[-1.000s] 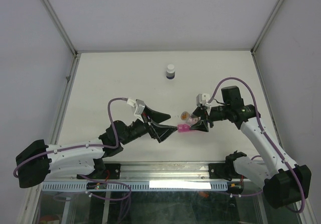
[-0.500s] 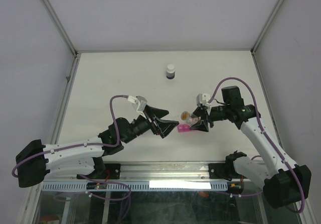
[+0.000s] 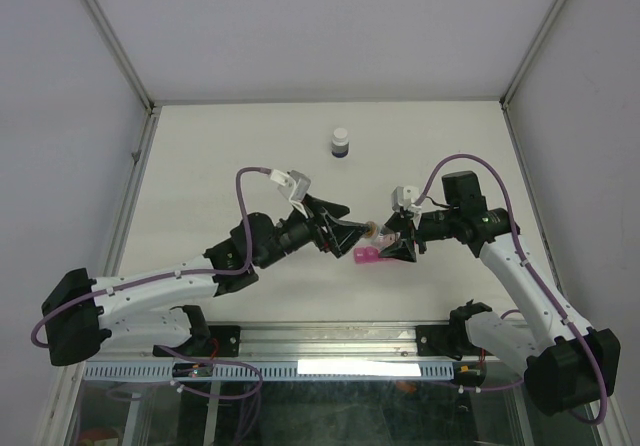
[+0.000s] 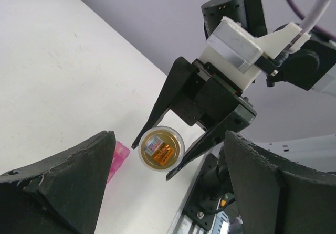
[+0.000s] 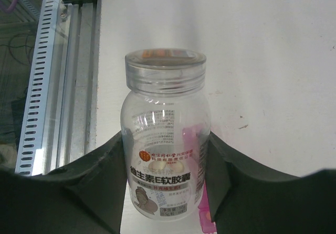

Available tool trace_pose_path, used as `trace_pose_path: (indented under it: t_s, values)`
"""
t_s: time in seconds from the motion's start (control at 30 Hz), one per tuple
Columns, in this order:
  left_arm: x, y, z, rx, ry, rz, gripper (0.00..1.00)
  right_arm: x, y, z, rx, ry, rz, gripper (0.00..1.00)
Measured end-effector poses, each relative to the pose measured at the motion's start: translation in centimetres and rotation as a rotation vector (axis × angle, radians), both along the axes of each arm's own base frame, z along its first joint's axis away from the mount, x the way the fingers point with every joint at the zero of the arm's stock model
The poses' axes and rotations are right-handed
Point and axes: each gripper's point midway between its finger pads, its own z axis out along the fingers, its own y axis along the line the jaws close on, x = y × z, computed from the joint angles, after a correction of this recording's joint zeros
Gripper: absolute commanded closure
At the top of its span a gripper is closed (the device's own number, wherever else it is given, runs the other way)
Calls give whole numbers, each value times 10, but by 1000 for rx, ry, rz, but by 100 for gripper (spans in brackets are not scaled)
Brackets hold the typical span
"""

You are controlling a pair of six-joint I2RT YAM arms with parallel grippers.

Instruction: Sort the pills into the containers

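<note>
One pink pill-organizer strip [image 3: 366, 255] lies on the table [image 3: 220, 156], right of centre toward its near edge. Just above it we see the right gripper [image 3: 393, 238] pinching a clear vial [image 5: 165, 139], its cap [image 4: 160, 148] facing the left gripper [image 3: 350, 226], whose fingers are spread wide.

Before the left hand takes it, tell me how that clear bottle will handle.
The clear bottle looks nearly empty, few pills showing, so probably light. Its smooth round wall may slip or twist in a grip, and would likely roll if laid down.
</note>
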Motion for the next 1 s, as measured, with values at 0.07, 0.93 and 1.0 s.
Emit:
trace_pose_path:
  t_s: [0.07, 0.93, 1.0]
  values:
    - [1, -6, -4, 23, 12, -11, 20, 0, 0, 0, 0, 0, 0, 100]
    - [-5, -37, -52, 202, 103, -106, 59, 2, -1, -2, -11, -3, -9, 100]
    - [-6, -37, -52, 205, 98, -115, 72, 2, -1, -1, -11, -4, -9, 100]
